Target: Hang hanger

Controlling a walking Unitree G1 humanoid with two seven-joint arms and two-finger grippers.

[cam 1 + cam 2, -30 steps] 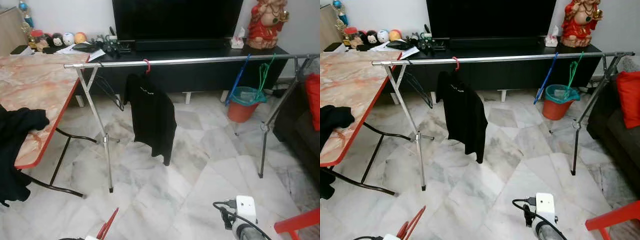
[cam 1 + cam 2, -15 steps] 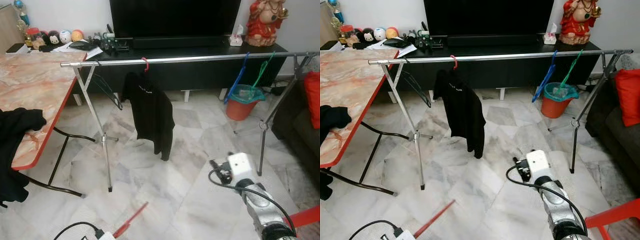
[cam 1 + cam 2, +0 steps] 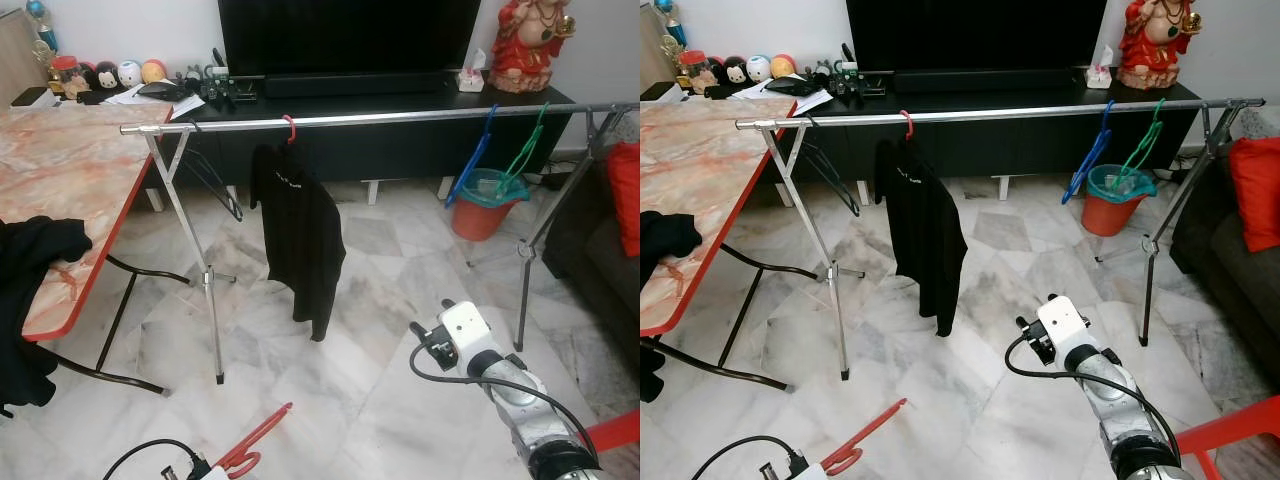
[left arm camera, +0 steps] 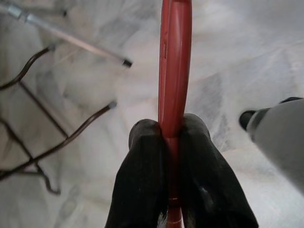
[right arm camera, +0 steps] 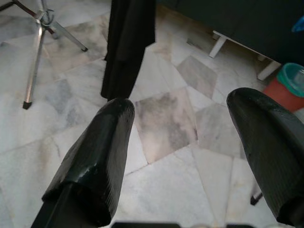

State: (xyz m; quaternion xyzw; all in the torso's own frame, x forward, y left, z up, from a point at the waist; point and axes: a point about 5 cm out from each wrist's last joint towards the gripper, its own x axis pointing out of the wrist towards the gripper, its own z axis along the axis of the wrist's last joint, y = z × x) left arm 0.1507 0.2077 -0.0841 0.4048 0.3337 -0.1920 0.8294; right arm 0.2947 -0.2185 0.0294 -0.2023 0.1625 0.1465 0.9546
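Fingers of the left gripper [image 4: 172, 142] pinch the red hanger [image 3: 250, 450] low, well below the rail [image 3: 400, 117], ready for lifting; right gripper [image 5: 183, 142] is spread wide, holding nothing.

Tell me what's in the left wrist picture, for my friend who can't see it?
The left gripper is shut on a red hanger, which runs straight away from the camera. Below is pale marble floor, with dark curved table legs to one side and part of a silver arm at the other edge.
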